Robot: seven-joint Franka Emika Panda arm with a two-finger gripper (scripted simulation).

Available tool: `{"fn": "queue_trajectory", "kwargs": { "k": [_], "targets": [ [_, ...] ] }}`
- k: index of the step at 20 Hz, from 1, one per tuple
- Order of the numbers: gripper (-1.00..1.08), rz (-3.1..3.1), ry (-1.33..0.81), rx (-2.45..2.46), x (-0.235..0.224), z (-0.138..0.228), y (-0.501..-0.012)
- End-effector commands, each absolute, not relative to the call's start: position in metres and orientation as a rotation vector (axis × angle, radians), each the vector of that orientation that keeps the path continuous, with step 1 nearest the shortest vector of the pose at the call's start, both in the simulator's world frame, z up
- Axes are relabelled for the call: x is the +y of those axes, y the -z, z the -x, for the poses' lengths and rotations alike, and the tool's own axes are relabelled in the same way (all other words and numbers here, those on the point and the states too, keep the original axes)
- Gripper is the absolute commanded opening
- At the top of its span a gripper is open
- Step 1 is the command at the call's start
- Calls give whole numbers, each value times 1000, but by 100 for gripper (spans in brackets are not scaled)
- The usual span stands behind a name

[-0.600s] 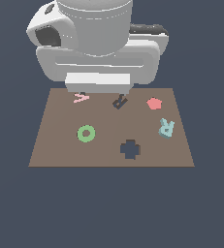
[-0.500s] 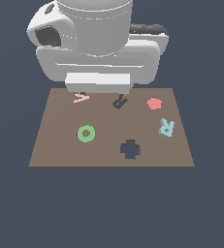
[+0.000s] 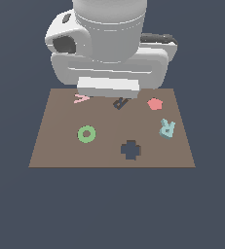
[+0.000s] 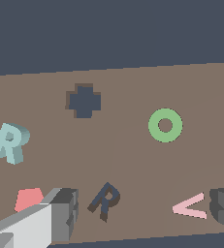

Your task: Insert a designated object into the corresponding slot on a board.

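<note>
The pale teal R block (image 3: 167, 128) lies on the brown board (image 3: 60, 151) near the exterior view's right edge, free of the gripper; it also shows in the wrist view (image 4: 10, 142). The dark tilted R slot (image 3: 121, 102) is at the board's far middle, partly under the arm, and shows in the wrist view (image 4: 104, 200). My gripper (image 4: 142, 215) hovers above the slot, open and empty, with its fingers (image 4: 62, 213) wide apart. In the exterior view the arm's body hides the fingers.
On the board (image 4: 133, 87) are a red pentagon (image 3: 154, 103) (image 4: 28, 198), a green ring (image 3: 81, 134) (image 4: 154, 127), a pink V shape (image 3: 81, 98) (image 4: 190, 207) and a dark cross-shaped cutout (image 3: 130, 150) (image 4: 84, 100).
The arm has shifted a little toward the exterior view's right and slightly lower. The shapes on the board have not moved.
</note>
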State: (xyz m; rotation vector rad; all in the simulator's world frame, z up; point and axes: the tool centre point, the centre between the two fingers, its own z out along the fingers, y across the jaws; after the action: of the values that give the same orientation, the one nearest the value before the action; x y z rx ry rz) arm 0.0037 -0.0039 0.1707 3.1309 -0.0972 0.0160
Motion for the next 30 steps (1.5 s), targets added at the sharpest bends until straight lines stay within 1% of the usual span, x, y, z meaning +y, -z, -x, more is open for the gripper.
{"fn": "queue_trajectory", "kwargs": {
  "k": [1,7,20,25,30],
  "targets": [
    [100,-3131,-14,-124,6,-3,-164],
    [100,-3127,-12,-225,39,-2,-142],
    [100,-3098,-4,-508,134,-15,-79],
    [100,-3086,-2,-582,158,-23,-62],
    [100,-3078,0,-625,172,-28,-53]
  ]
}}
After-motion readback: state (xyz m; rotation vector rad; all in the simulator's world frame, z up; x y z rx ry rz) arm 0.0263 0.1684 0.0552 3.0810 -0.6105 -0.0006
